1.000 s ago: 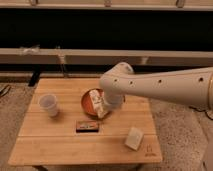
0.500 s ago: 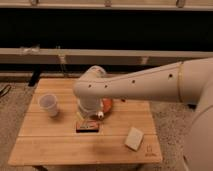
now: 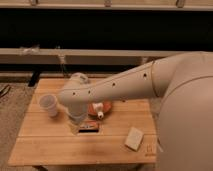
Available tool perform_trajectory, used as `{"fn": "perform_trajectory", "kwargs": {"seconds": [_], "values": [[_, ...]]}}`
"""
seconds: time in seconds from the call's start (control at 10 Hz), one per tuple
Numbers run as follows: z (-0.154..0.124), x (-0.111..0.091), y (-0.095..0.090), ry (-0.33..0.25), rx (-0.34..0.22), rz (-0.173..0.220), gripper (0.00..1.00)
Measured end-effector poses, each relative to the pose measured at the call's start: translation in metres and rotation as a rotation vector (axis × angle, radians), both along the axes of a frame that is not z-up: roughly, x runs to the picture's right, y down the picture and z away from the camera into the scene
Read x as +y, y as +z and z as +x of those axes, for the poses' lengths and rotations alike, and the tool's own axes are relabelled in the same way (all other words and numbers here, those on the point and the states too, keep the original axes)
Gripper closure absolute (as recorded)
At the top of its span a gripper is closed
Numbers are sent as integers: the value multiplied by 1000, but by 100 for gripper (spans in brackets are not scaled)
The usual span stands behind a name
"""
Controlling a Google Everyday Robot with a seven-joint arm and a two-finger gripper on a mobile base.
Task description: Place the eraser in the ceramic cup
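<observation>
Tool (image 3: 76,122) high near eraser (image 3: 90,125), grip state unclear, eraser's long axis left-right

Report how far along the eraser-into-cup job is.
Done: nothing that shows; the eraser lies on the table, outside the ceramic cup. In hand: the end effector hovers high near the eraser, on its cup side, grip state unclear. Left: grasp if not yet made, lift, carry to the cup, release.

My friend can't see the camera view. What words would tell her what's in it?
A robot arm reaches across a wooden table, its gripper hovering high near the dark eraser, with the whitish ceramic cup close by. An orange dish holding a white bottle and a beige block sit nearby.
</observation>
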State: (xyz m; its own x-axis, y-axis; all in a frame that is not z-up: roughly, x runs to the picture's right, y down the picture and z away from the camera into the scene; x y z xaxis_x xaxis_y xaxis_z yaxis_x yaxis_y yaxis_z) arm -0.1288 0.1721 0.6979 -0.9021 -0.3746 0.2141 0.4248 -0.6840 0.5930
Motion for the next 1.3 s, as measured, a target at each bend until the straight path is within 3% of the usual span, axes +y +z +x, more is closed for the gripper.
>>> {"fn": "perform_trajectory", "kwargs": {"seconds": [0.8,1.3], "values": [[-15,10,68,-26,83,-20,38],[-15,34,109,-81,154,-45,38]]}}
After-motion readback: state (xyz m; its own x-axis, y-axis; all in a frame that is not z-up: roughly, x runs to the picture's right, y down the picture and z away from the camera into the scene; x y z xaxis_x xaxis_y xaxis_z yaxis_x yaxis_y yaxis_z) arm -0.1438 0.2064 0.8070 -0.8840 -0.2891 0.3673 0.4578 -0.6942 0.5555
